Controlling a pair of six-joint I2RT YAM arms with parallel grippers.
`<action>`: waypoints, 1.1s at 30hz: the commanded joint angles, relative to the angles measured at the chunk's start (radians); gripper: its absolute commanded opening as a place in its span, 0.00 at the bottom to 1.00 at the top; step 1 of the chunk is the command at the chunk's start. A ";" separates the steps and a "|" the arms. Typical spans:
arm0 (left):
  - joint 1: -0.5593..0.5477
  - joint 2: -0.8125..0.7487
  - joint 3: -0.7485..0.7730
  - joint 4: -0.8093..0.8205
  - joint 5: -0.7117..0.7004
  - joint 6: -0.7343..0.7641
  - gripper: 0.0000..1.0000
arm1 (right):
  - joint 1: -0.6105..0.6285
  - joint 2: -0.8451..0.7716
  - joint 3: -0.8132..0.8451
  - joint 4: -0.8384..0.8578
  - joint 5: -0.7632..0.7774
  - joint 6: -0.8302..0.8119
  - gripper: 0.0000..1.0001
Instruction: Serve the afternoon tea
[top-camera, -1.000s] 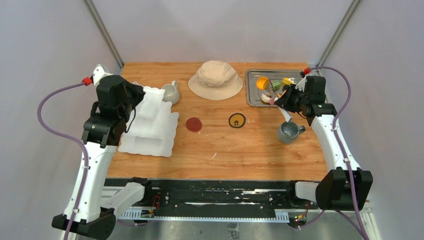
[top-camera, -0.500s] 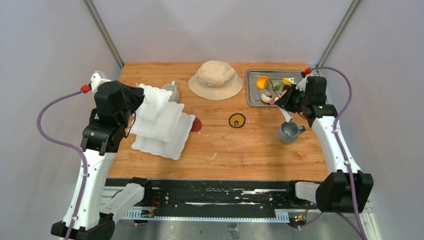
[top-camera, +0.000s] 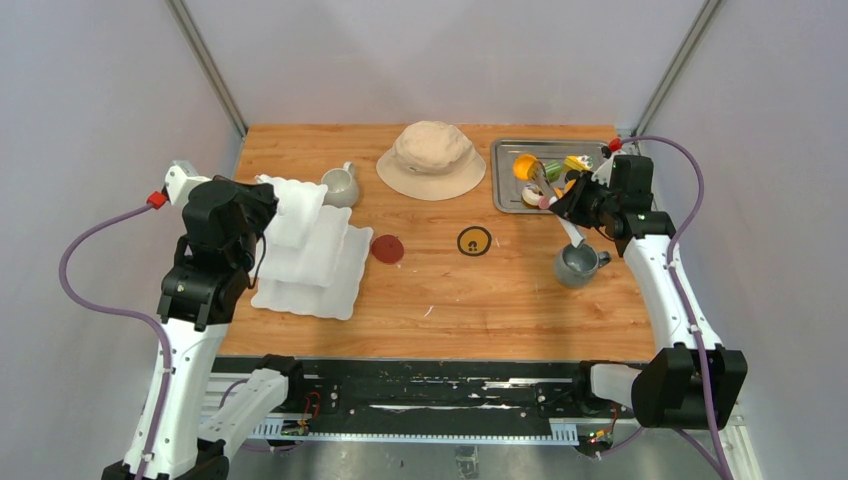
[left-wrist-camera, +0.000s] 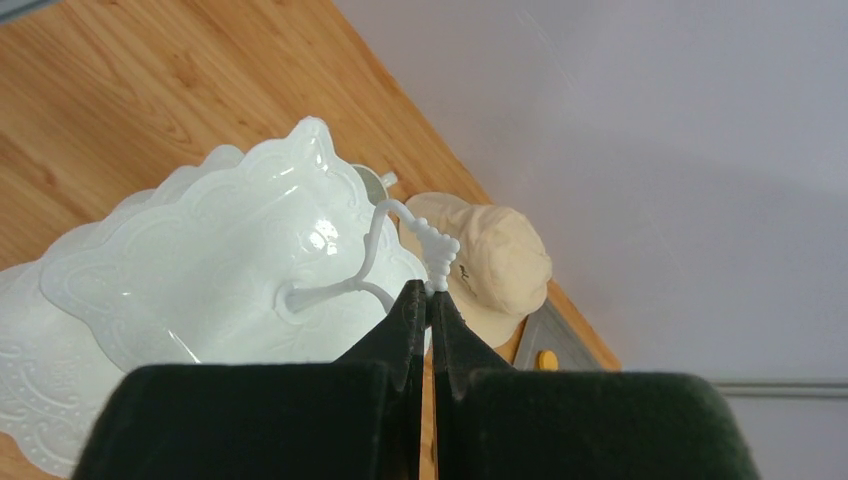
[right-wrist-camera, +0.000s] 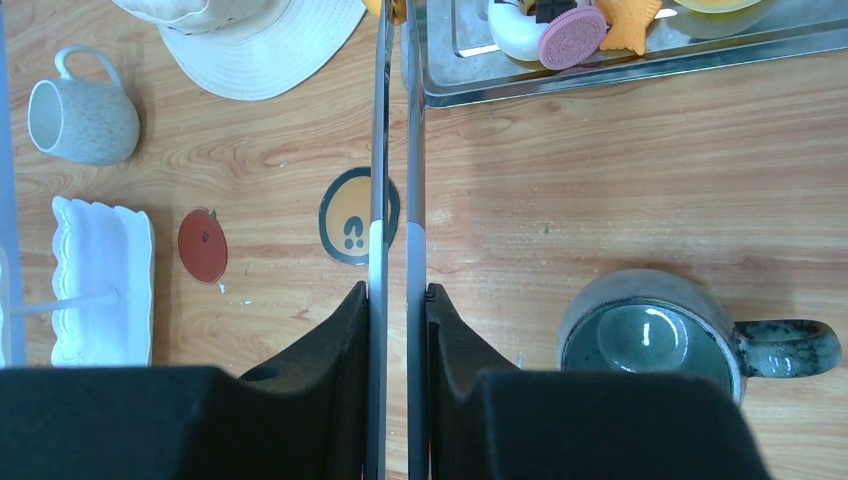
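The white tiered stand (top-camera: 310, 250) stood near the left edge of the tabletop (top-camera: 500, 300). Its wavy rectangular tiers stepped up from a wide bottom one to a small top one. The long sides of the tiers ran roughly from the near edge toward the far edge, turned a little clockwise. From the top tier rose a thin wire handle (left-wrist-camera: 385, 225), and the left gripper (left-wrist-camera: 428, 300) had its fingers pressed together on the beaded loop at the end of it. Whether the bottom tier rested flat on the wood could not be told.

Just beyond the stand, toward the far edge, sat the white mug (top-camera: 341, 185), upright. A red disc (top-camera: 387, 249) lay beside the stand's right side, and a black-and-yellow disc (top-camera: 474, 241) lay further right, near the middle. A beige hat (top-camera: 432, 158) sat at the middle of the far edge.

In the far right corner a metal tray (top-camera: 505, 150) held the pastries (top-camera: 524, 165): orange, green, yellow, pink and white pieces. The right gripper (right-wrist-camera: 397, 300) was clamped on long metal tongs (right-wrist-camera: 396, 150), whose arms lay squeezed together and pointed at the orange piece. The grey mug (top-camera: 578, 262) stood upright near the right edge, its handle toward that edge.
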 joint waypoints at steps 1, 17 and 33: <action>-0.006 -0.002 0.005 0.101 -0.043 -0.033 0.00 | -0.014 -0.030 -0.008 0.023 -0.003 0.004 0.00; -0.006 -0.005 -0.078 0.201 -0.021 -0.150 0.00 | -0.013 -0.029 0.002 0.019 -0.005 0.006 0.01; -0.006 -0.006 -0.107 0.226 0.047 -0.100 0.70 | -0.011 -0.039 0.013 0.042 -0.063 -0.006 0.01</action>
